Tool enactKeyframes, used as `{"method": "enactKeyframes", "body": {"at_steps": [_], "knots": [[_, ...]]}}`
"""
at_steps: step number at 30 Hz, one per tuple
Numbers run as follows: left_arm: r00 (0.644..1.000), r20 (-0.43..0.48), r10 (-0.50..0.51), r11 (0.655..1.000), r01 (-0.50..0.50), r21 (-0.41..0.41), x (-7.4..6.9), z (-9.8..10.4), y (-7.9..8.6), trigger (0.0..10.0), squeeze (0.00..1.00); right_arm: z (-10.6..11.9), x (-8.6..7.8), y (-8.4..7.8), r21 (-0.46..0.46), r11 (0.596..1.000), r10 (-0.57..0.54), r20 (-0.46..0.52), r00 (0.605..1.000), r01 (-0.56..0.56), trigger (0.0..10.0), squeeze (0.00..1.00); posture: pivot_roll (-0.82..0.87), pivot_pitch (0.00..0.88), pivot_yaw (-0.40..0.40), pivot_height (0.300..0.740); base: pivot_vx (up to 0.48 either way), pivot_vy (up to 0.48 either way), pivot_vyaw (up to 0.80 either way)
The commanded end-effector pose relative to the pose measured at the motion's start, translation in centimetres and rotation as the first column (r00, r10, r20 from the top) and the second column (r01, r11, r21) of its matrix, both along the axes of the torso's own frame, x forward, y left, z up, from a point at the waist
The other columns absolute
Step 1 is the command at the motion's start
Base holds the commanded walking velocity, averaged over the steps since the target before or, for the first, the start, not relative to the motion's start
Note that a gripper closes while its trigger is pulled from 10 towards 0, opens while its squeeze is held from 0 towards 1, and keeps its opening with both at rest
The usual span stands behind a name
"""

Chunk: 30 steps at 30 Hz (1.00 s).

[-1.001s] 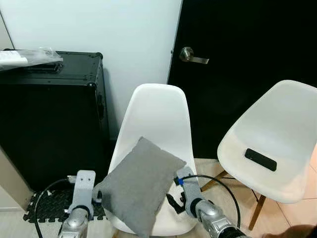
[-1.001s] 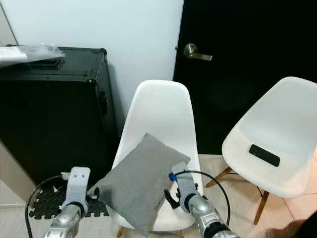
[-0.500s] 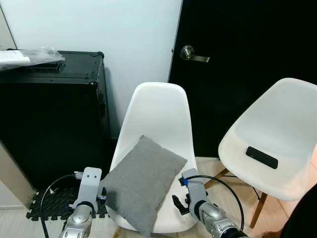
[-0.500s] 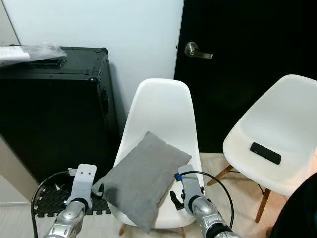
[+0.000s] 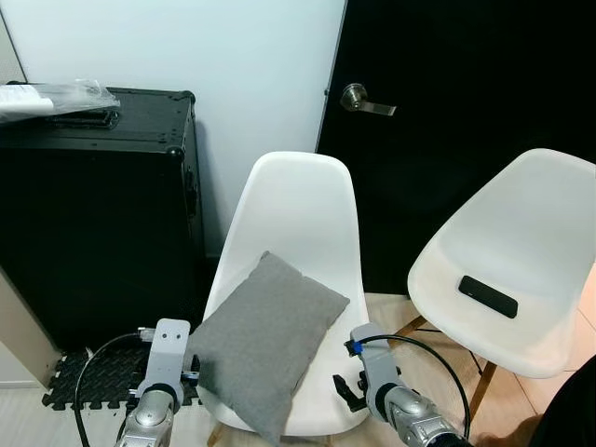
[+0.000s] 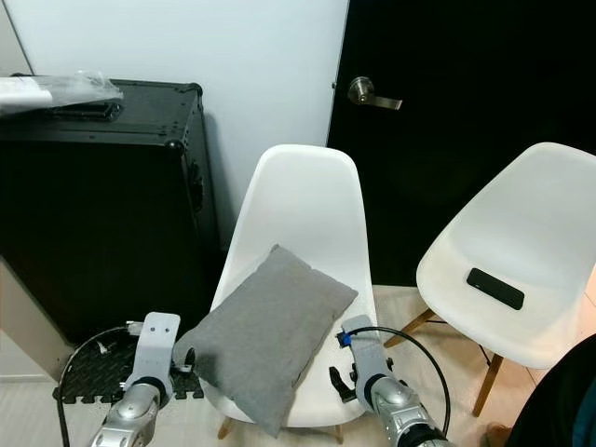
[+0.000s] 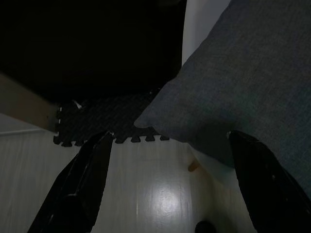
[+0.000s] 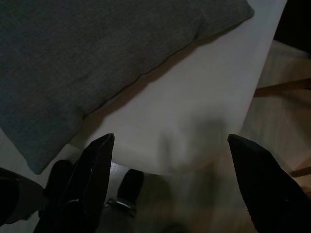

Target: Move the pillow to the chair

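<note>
a: black fingers of the left claw (image 7: 165, 194) stand wide apart, nothing between them. in the left wrist view they frame the pillow's corner, which overhangs the seat edge above a dark foam mat (image 7: 104, 124) on the pale floor (image 7: 146, 194).

b: and the right claw (image 8: 167, 189)?

a: also spread open and empty. its wrist view looks along the fingers at the bare white seat beside the pillow's edge. from the head, the right claw (image 5: 352, 396) sits low at the front right edge of the seat, just beside the pillow, not touching it as far as i can see. the left claw (image 5: 189, 368) is low at the pillow's left corner; contact there i cannot tell.

b: where is the pillow itself?

a: grey pillow (image 5: 264, 340) lies on the seat of the white chair (image 5: 296, 214), turned diamond-wise, its upper corner toward the backrest and its lower corner hanging past the front edge.

b: around that?

a: left of the chair stands a big black case (image 5: 93, 214) with a clear plastic bag (image 5: 51, 98) on top. behind, a black door (image 5: 466, 112) with a metal lever handle (image 5: 363, 101). to the right, a second white chair (image 5: 512, 270) carries a flat black device (image 5: 488, 297) on its seat.
</note>
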State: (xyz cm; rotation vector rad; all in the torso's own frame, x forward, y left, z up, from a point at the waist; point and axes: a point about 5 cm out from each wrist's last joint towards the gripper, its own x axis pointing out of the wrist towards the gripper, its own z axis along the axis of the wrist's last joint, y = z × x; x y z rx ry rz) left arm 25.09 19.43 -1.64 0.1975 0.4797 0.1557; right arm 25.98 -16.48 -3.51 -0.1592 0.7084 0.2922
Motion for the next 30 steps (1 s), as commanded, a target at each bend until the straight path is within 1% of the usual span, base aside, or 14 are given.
{"method": "enactKeyframes", "body": {"at_steps": [1, 4, 7, 11, 15, 17, 21, 30], "knots": [[1.0, 0.001, 0.007, 1.0, -0.007, -0.01, -0.1, -0.1, -0.1, 10.0, 0.0, -0.5, -0.7, -0.9, -0.023, 1.0, -0.017, -0.033, 0.999, 0.017, 10.0, 0.0, 0.01, 0.034, -0.12, 0.74, 0.0, 0.0, 0.0], [1.0, 0.005, -0.001, 1.0, 0.001, -0.005, 0.2, 0.1, -0.1, 10.0, 0.0, -0.6, -0.9, -1.6, -0.028, 0.998, -0.053, -0.033, 0.998, 0.053, 10.0, 0.0, 0.01, 0.036, -0.113, 0.74, 0.0, 0.0, 0.0], [1.0, 0.01, -0.003, 1.0, 0.003, -0.004, 0.4, 0.3, -0.1, 10.0, 0.0, -0.6, -1.0, -1.8, -0.026, 0.997, -0.069, -0.03, 0.997, 0.069, 10.0, 0.0, 0.01, 0.039, -0.108, 0.74, 0.0, 0.0, -0.13], [1.0, 0.017, -0.013, 1.0, 0.013, 0.007, 0.8, 0.6, 0.1, 10.0, 0.0, -0.8, -1.3, -2.1, -0.008, 0.993, -0.116, -0.033, 0.993, 0.116, 10.0, 0.0, 0.01, 0.039, -0.097, 0.74, 0.0, 0.0, -0.8], [1.0, 0.021, -0.019, 1.0, 0.019, 0.011, 1.0, 0.7, 0.1, 10.0, 0.0, -0.9, -1.5, -2.2, -0.006, 0.992, -0.126, -0.033, 0.991, 0.126, 10.0, 0.0, 0.01, 0.042, -0.096, 0.74, 0.0, 0.0, -0.8], [0.999, 0.029, -0.018, 1.0, 0.018, 0.016, 1.2, 0.9, 0.2, 10.0, 0.0, -1.1, -1.7, -2.4, 0.008, 0.987, -0.162, -0.038, 0.986, 0.162, 10.0, 0.0, 0.01, 0.045, -0.097, 0.74, 0.0, 0.0, -0.8], [0.999, 0.042, -0.013, 1.0, 0.013, 0.015, 1.4, 1.2, 0.3, 10.0, 0.0, -1.1, -1.8, -2.6, 0.016, 0.982, -0.19, -0.036, 0.981, 0.191, 10.0, 0.0, 0.01, 0.049, -0.094, 0.74, 0.0, 0.0, -0.8], [0.998, 0.046, -0.037, 0.999, 0.036, 0.013, 1.7, 1.5, 0.2, 10.0, 0.0, -1.1, -1.9, -2.8, 0.012, 0.976, -0.217, -0.031, 0.976, 0.217, 10.0, 0.0, 0.01, 0.053, -0.091, 0.74, 0.0, 0.0, -0.8]]}}
